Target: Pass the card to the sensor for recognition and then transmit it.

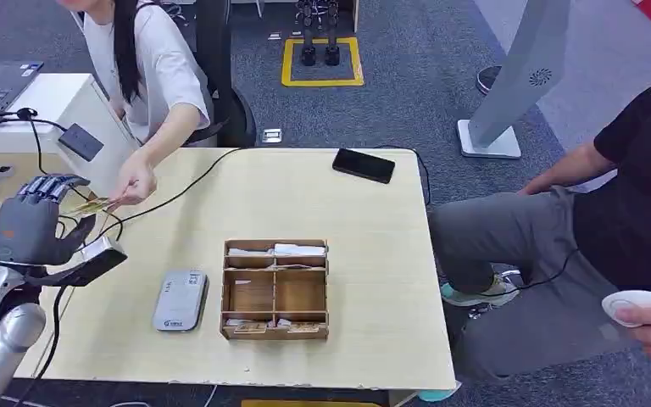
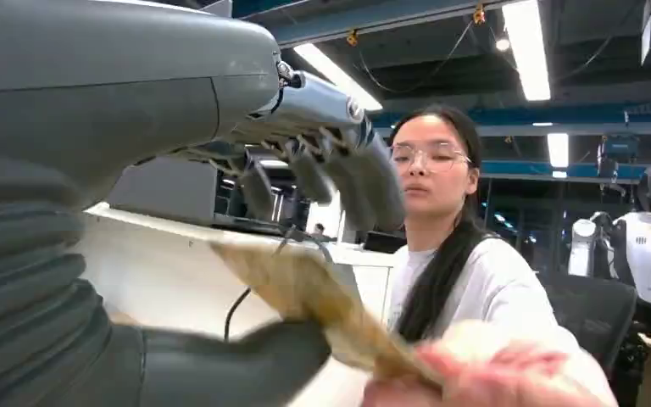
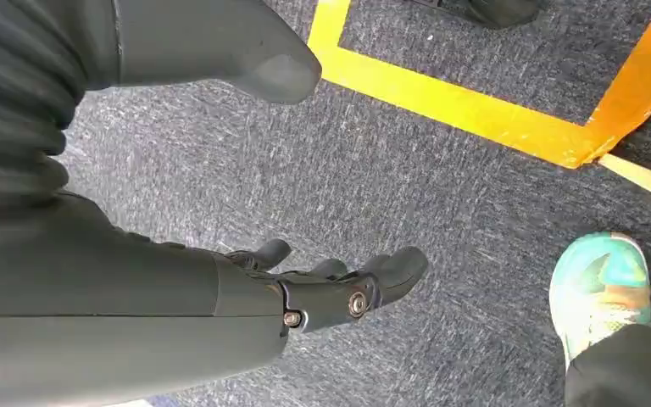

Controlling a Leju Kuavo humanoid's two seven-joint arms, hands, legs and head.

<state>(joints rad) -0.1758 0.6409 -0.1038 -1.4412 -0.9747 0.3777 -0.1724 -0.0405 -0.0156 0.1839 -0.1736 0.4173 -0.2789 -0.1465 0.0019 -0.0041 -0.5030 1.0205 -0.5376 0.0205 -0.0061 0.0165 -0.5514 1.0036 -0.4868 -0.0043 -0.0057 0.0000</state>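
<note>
- the table point(image 1: 373, 254), pale wood, spans the middle of the head view, with a person seated at its far left corner and another seated off its right side.
- the person in the white shirt point(image 1: 148, 64) reaches a hand point(image 1: 136, 182) out over the left end of the table, fingers on one end of the card.
- the left arm rises from the lower left of the head view, silver forearm angled upward, the wrist carrying a dark block that juts toward the table.
- the left hand point(image 1: 34, 222) is raised with its back toward the camera, fingers point(image 2: 347, 174) curled forward over the top and the thumb point(image 2: 246, 360) lying below.
- the card point(image 1: 91, 205) sits between the left hand and the person's hand; in the left wrist view it lies on the thumb under the fingers, and i cannot tell whether the fingers press on it.
- the right hand point(image 3: 322, 284) hangs over grey carpet, fingers loosely bent and apart from the thumb, nothing in it.
- a wooden divided box point(image 1: 275, 288) sits mid-table, with a grey sensor point(image 1: 180, 300) just left of it.
- a black phone point(image 1: 364, 164) lies at the far edge.
</note>
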